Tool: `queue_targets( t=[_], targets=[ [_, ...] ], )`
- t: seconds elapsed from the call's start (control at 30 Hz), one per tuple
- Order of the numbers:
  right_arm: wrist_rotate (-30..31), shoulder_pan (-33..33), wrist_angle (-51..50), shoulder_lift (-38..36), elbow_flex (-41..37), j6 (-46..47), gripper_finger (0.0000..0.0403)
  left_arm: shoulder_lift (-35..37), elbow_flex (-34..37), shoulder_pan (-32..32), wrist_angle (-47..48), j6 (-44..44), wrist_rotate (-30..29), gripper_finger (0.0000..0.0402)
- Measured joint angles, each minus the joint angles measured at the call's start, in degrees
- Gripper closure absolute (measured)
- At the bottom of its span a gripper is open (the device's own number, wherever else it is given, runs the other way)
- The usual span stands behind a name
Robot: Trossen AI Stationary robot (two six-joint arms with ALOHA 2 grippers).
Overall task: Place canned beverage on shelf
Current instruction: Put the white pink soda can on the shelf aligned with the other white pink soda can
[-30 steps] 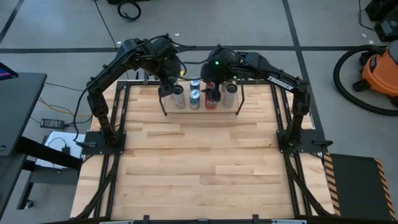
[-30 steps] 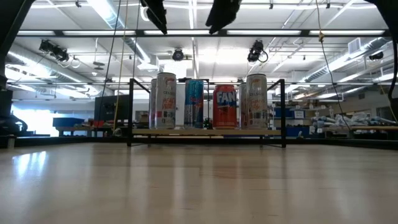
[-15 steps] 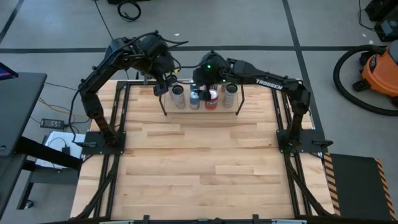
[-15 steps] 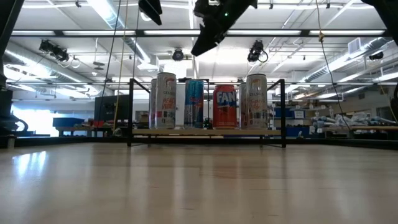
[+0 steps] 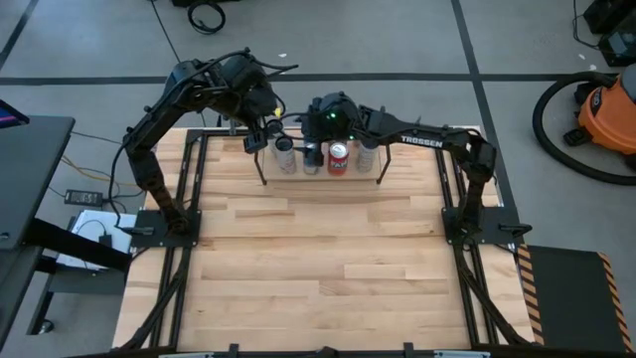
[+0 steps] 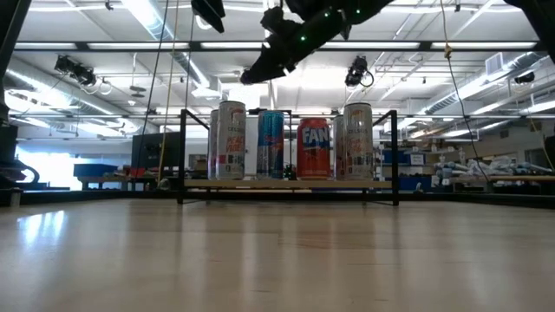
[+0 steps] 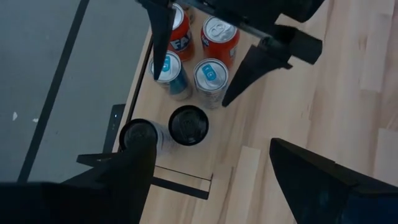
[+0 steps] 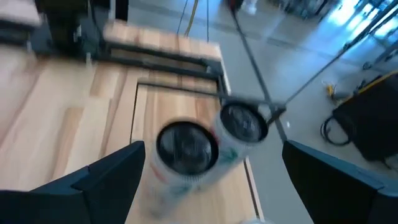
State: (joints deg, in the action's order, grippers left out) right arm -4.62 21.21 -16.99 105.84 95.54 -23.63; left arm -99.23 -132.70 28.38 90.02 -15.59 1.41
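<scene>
From above, the shelf (image 5: 320, 177) stands at the far side of the wooden table (image 5: 318, 268). Cans stand on it in rows. The red can (image 5: 339, 157) is easy to see, with a pale can (image 5: 285, 153) at the left end and another pale can (image 5: 367, 151) at the right end. The left gripper (image 5: 262, 136) hangs over the left end of the shelf. The right gripper (image 5: 304, 121) reaches across from the right and hangs over the back of the shelf, near the middle. Neither one holds a can.

From the table top, four cans stand in a line on the shelf board (image 6: 290, 184): a white can (image 6: 231, 140), a blue can (image 6: 271, 145), an orange can (image 6: 315, 148) and one more white can (image 6: 357, 141). Both grippers are high above them. The right gripper (image 6: 251, 76) points down and to the side. The left gripper (image 6: 211, 12) shows only at the top edge.

In the left wrist view, the left arm's two dark fingers (image 7: 134, 165) are spread wide, with nothing between them. Past them are six can tops, two dark (image 7: 188, 125), two blue and silver (image 7: 210, 73) and two orange (image 7: 219, 32). The right gripper's fingers (image 7: 163, 37) are spread too.

In the right wrist view, the right arm's fingers (image 8: 93, 180) are wide apart and empty. Two dark can tops (image 8: 186, 147) show beyond them, blurred.
</scene>
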Motion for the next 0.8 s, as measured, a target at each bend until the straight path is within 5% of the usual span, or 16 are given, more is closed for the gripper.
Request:
queue_targets(
  t=[0.53,0.8],
  targets=[
    [-1.2,-0.1,16.0,0.0,-10.0,7.5,0.0013,6.2,0.3,-0.5,-0.1,3.8,0.0,0.0086],
    [-2.4,-0.2,17.7,0.0,-10.0,8.2,0.0013,19.4,23.7,-0.5,-0.1,4.6,-0.1,0.0086]
  ],
)
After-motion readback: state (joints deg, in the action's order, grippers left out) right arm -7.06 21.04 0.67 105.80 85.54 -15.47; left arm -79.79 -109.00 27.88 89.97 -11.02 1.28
